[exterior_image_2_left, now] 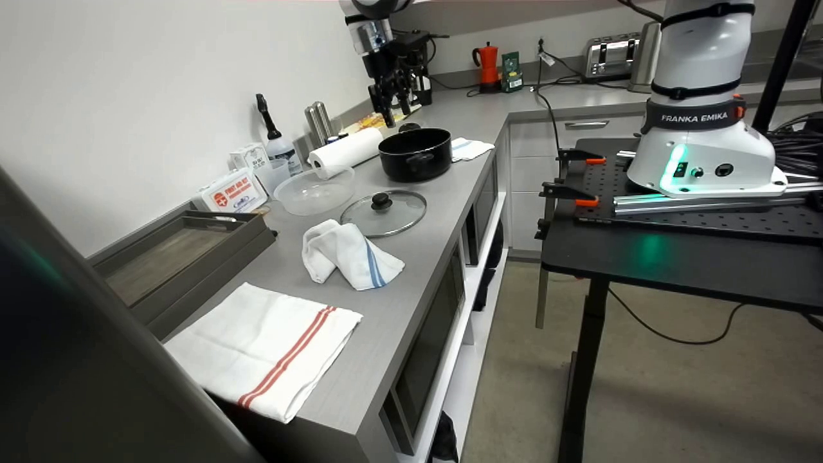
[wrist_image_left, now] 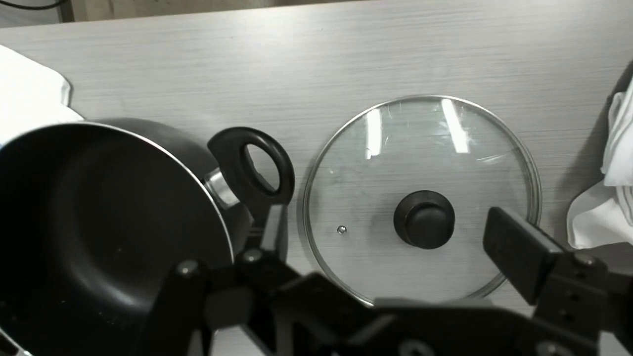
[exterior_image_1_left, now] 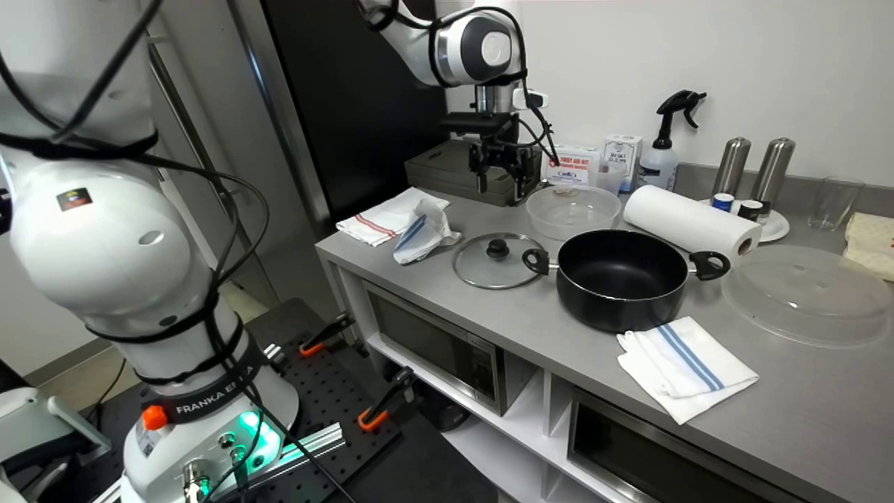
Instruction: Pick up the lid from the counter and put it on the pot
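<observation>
The glass lid (exterior_image_1_left: 498, 260) lies flat, knob-side up, beside the upright black two-handled pot (exterior_image_1_left: 620, 286), towards the front edge of the grey counter (exterior_image_1_left: 503, 311)

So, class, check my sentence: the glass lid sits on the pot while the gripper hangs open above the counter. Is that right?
Not quite: the glass lid lies beside the pot, on the counter, as both exterior views show. The gripper does hang open above the counter.
</observation>
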`<control>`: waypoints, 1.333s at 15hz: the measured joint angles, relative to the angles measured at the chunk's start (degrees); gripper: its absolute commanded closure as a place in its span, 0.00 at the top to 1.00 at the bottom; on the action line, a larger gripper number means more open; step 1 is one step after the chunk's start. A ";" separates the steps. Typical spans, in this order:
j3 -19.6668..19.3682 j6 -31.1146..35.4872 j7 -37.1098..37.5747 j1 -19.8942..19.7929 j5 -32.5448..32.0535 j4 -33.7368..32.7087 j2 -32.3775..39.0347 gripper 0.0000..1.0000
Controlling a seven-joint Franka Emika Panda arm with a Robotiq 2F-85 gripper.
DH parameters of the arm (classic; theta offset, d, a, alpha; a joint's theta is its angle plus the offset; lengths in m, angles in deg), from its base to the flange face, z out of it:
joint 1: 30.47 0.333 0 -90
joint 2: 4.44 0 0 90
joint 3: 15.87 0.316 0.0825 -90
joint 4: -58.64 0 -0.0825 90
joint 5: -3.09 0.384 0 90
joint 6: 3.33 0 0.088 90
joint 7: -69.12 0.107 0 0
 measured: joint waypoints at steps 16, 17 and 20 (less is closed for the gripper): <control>1.67 0.01 -0.19 3.25 0.10 -19.29 23.25 1.00; 1.70 0.01 -0.21 3.25 0.10 -20.04 24.23 1.00; 1.71 0.00 -0.30 3.25 0.16 -22.02 26.82 1.00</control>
